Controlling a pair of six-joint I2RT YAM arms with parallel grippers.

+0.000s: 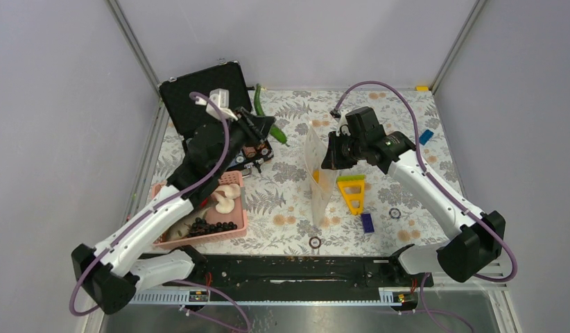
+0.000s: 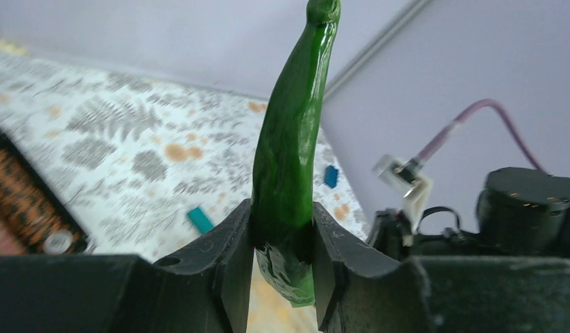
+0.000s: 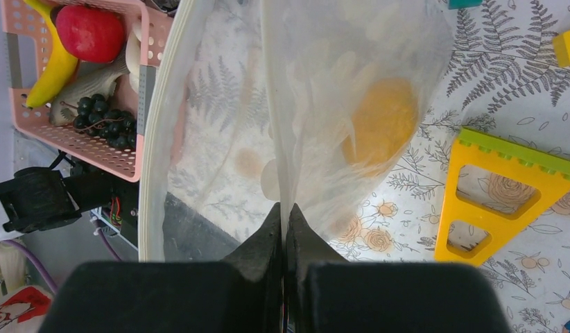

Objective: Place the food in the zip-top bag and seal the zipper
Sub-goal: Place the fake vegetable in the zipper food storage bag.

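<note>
Two grips! Left claw (image 2: pixel 282 239) clamps the glossy, curved green vegetable (image 2: pixel 290 139). Right claw (image 3: pixel 285 229), three o'clock, pinches the floppy zip-top bag (image 3: pixel 220 139).

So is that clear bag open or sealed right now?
Open. The right gripper pinches one side of the zip-top bag, and the other zipper strip bows away, leaving a gap. An orange sits inside.

Vegetable (image 2: pixel 289 159): glossy green. Zip-top bag (image 3: pixel 324 76): clear, w/ whitish zipper (image 3: pixel 152 139); orange (image 3: pixel 379 121) inside. Basket (image 3: pixel 74 139): pink; holds red fruit (image 3: pixel 89 31), yellow banana (image 3: pixel 52 64), grey fish (image 3: pixel 95 80), black grapes (image 3: pixel 102 114). Triangle piece (image 3: pixel 504 187): yellow, green edge. Tablecloth (image 1: pixel 282 201): white, grey fern + orange flower print.
</note>
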